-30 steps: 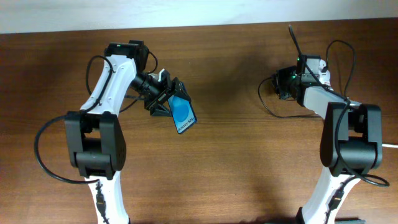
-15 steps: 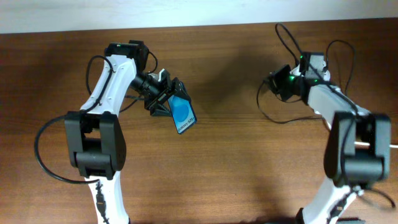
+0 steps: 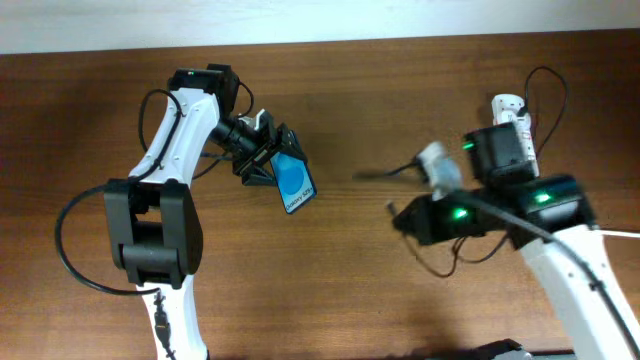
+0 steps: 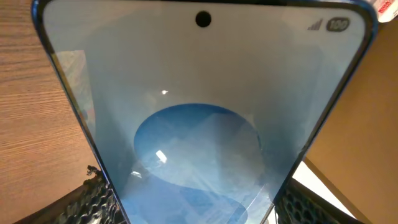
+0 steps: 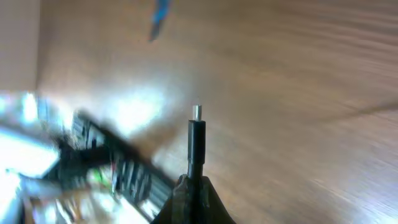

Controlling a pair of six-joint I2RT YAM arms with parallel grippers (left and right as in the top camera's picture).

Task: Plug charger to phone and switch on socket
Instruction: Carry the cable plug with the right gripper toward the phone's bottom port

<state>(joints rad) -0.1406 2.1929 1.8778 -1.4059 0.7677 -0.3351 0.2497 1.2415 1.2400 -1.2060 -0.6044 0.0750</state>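
The phone (image 3: 294,183), black-edged with a blue screen, is held above the table by my left gripper (image 3: 262,157), which is shut on its upper end. In the left wrist view the phone's screen (image 4: 199,118) fills the frame between the two fingers. My right gripper (image 3: 403,216) is shut on the charger's black connector (image 5: 196,146), whose metal tip points up and away in the right wrist view. The thin black cable (image 3: 450,262) loops under the right arm. The white socket (image 3: 512,112) shows partly at the back right, partly hidden by the arm.
The brown wooden table (image 3: 350,280) has a pale wall along its back edge. The right wrist view is motion-blurred, with blurred things at the lower left.
My right arm has swung from the back right near the socket towards the table's middle, carrying the charger connector. The left arm and the phone have not moved.
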